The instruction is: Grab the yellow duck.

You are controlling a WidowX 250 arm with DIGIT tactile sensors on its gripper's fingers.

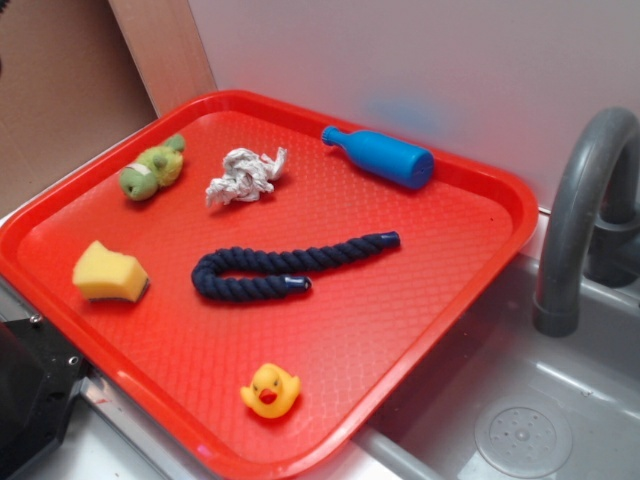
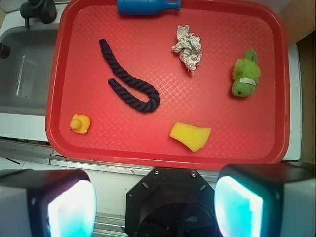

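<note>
The yellow duck is a tiny glossy toy with an orange-red beak. It stands near the front corner of the red tray, close to the sink side. In the wrist view the duck is at the tray's lower left. My gripper hangs high above the tray's near edge, well away from the duck. It is open, with its fingers spread wide and nothing between them. The gripper itself does not show in the exterior view.
On the tray lie a yellow sponge, a dark blue rope, a crumpled white cloth, a green plush toy and a blue bottle. A grey sink with a faucet adjoins the tray. The robot's black base stands beside the tray.
</note>
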